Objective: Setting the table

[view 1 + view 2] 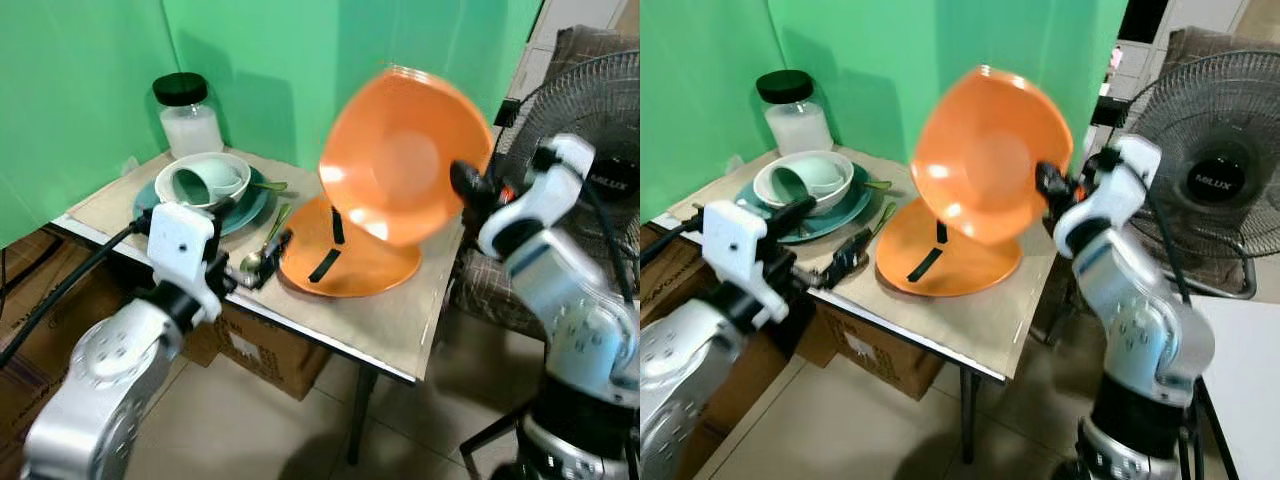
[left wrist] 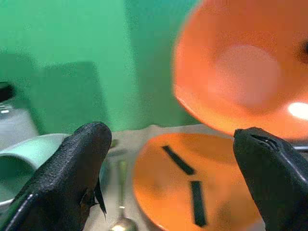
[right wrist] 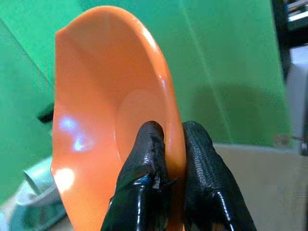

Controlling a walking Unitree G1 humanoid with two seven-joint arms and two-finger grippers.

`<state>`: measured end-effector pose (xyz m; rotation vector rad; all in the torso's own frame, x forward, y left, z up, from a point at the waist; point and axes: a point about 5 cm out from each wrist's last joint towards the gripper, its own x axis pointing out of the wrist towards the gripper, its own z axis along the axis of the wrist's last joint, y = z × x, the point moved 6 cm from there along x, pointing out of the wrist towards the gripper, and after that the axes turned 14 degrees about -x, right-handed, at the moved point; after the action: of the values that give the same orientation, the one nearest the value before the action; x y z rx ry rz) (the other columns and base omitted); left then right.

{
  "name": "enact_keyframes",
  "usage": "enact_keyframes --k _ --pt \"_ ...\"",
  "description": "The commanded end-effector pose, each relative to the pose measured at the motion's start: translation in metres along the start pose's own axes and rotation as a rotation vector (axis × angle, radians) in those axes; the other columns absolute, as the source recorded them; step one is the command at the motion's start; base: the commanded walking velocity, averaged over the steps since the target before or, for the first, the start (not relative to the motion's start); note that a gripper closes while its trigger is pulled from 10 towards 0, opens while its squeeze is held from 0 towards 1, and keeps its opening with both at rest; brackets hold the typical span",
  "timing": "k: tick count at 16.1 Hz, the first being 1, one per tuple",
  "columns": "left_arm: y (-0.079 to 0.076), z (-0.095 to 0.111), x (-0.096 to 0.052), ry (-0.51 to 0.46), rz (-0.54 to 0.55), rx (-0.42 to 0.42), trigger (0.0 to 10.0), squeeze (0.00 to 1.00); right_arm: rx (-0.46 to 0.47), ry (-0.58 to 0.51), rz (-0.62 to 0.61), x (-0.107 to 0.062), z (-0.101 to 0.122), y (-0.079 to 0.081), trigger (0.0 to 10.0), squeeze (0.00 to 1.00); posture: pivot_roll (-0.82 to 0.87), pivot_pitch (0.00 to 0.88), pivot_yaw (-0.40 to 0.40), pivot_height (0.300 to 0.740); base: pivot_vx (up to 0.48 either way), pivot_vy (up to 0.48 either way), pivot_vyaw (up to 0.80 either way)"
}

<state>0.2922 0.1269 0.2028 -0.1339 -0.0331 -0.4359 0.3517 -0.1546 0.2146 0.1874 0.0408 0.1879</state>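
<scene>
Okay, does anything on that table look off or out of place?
Yes. The mug lies tipped on its side inside the white bowl. The right gripper holds an orange bowl by its rim, steeply tilted above the orange plate.

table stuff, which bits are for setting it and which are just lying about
For the job:
- orange bowl, pinched at its rim by the right gripper
- orange plate
- teal plate
- white bowl holding a tipped mug
- spoon

Lying about:
- lidded jar
- fan
- cardboard box
</scene>
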Motion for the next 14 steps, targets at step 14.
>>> enact_keyframes --k 14 --pt "0.025 -0.008 0.001 -0.020 0.201 0.014 10.0 0.00 -0.243 -0.191 -0.023 -0.023 0.009 0.018 10.0 0.00 -0.10 0.000 0.020 0.740 0.000 0.000 -0.69"
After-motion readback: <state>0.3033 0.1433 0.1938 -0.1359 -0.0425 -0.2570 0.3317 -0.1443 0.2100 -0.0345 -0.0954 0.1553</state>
